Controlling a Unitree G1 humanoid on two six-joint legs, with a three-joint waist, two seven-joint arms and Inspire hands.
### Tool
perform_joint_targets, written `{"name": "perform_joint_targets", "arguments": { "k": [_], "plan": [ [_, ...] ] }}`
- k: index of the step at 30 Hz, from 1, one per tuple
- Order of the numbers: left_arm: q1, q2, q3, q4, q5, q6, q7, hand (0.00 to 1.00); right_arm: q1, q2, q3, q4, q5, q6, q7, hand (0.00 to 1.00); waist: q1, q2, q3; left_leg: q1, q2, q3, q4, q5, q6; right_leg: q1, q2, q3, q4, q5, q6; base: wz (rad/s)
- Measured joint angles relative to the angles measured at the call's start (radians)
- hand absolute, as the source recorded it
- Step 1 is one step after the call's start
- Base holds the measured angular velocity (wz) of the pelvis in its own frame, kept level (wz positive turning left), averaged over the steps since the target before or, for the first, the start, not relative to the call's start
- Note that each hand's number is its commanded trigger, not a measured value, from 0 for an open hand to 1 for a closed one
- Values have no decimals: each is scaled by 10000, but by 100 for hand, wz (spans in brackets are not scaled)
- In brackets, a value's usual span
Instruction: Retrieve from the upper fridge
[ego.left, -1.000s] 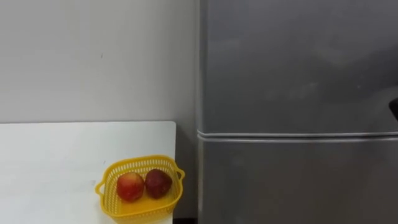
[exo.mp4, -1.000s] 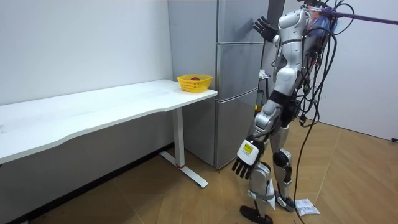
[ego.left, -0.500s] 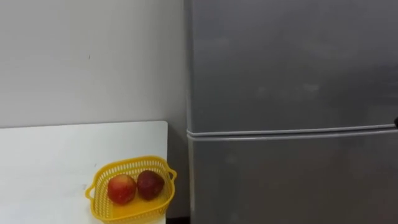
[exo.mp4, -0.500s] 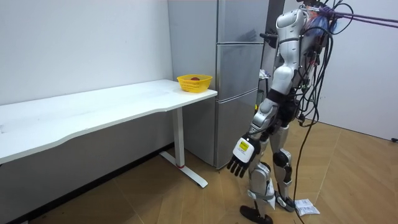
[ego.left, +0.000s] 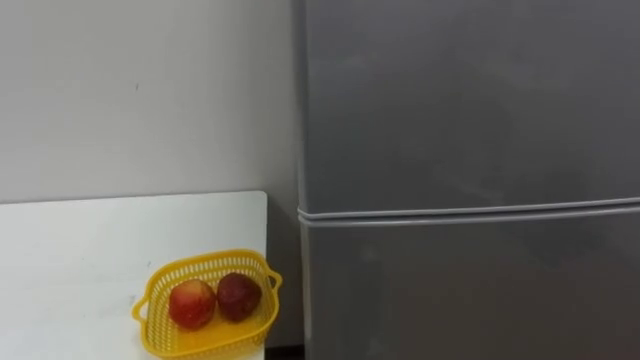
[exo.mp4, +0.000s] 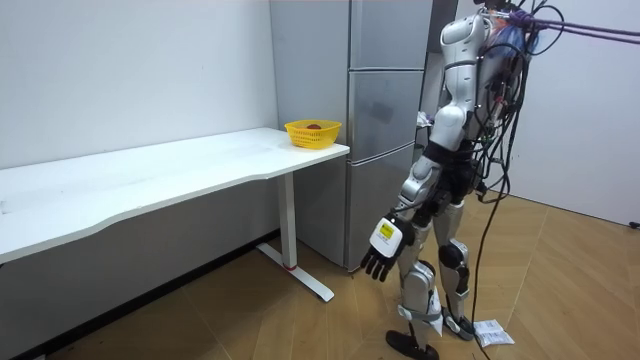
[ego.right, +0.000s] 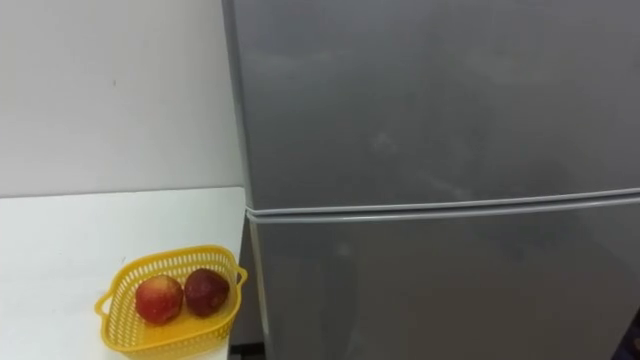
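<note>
Straight ahead of the head camera I see the tall grey three-door metal fridge (ego.left: 470, 290). Its upper door (ego.left: 470, 100) is closed and meets the door below (ego.right: 440, 290) along a thin horizontal seam, so whatever is inside is hidden from me. Just left of the fridge, against the pale wall (ego.left: 140, 90), stands the white rectangular table (ego.left: 80, 260). A yellow perforated plastic basket (ego.left: 210, 257) sits near its right corner, holding a red-yellow apple (ego.left: 192, 304) at left and a darker red apple (ego.left: 238, 296) at right, touching. In the room view the robot stands upright, close to the fridge front. Its left hand (exo.mp4: 381, 257) hangs low beside the thigh, fingers loosely spread, holding nothing.
</note>
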Motion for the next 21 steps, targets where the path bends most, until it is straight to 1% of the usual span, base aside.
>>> {"name": "perform_joint_targets", "arguments": {
  "k": [2,3,5,6,7,9,12,14,16,17,21],
  "plan": [
    [-50,-60,-277,-4,2,67,140,0,67,263,427,1156,-104,15,116,0,-1,72,-4,18,1,-2,-12,0,0,7,3,24,8,-2,2,0],
    [-66,-88,-322,-2,2,75,142,0,68,328,499,1465,-180,41,181,0,-7,91,-5,18,-2,-3,-12,1,0,5,2,29,10,-2,2,0],
    [-89,-170,-344,-14,2,73,142,0,85,537,831,2681,-237,166,592,0,-2,116,-5,32,-5,-12,-8,1,1,14,0,61,3,-6,6,0],
    [-88,-172,-343,-11,-1,73,142,0,91,555,938,2983,-255,213,706,0,0,112,-3,34,-4,-18,-7,1,1,16,0,64,-2,-6,6,0],
    [-84,-169,-339,-6,-15,73,141,0,90,558,1090,3652,-313,275,948,0,4,105,-2,40,-9,-20,-7,1,1,19,-1,64,-1,-8,7,0],
    [-36,-170,-329,2,-10,73,134,0,84,582,1106,4392,-342,403,1209,0,28,107,-1,52,-25,-23,-15,2,2,32,-10,53,10,-11,14,0],
    [-60,-161,-351,-13,-97,73,99,0,76,555,1302,5456,-417,411,1467,0,40,93,9,56,-29,-19,-1,0,5,56,-15,31,-8,-17,22,0],
    [-46,-163,-558,-6,-99,71,64,0,69,551,1695,6215,-422,415,1727,0,121,103,26,82,-26,-11,-8,0,5,69,-11,104,-8,-18,22,0],
    [-102,-166,-730,-1,-96,68,61,0,73,555,1949,6726,-424,463,1959,0,198,109,33,113,-29,-11,-9,-4,9,114,-11,128,-28,-20,24,0],
    [-133,-165,-749,30,-80,64,54,0,73,556,2073,6980,-436,537,2129,0,235,161,64,121,-28,-11,-10,-7,11,135,-6,141,-103,-27,27,0],
    [-82,-159,-744,101,-63,137,-61,0,70,557,2126,7486,-450,697,2458,0,281,162,68,129,-32,-12,-64,-8,12,146,3,165,-144,-28,28,0]
  ]
}}
